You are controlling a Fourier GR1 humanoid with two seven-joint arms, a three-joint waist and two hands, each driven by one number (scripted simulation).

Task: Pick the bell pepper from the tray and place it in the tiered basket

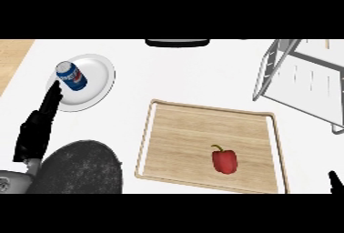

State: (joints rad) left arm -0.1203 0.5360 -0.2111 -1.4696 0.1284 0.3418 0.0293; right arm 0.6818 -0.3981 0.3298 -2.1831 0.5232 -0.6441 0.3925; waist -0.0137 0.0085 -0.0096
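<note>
A red bell pepper [224,161] with a green stem lies on the wooden tray [178,136], toward its near right part. The white wire tiered basket [302,82] stands at the far right, apart from the tray. My left hand [37,127] rests at the left edge with its fingers straight, pointing up toward a plate. Only a fingertip of my right hand [335,178] shows at the lower right edge, right of the tray and clear of the pepper.
A white plate [94,88] at the far left carries a blue soda can [71,76]. A dark round speckled object [79,168] sits at the lower left. A black item [177,43] peeks in at the top middle. A wooden strip [12,57] borders the left.
</note>
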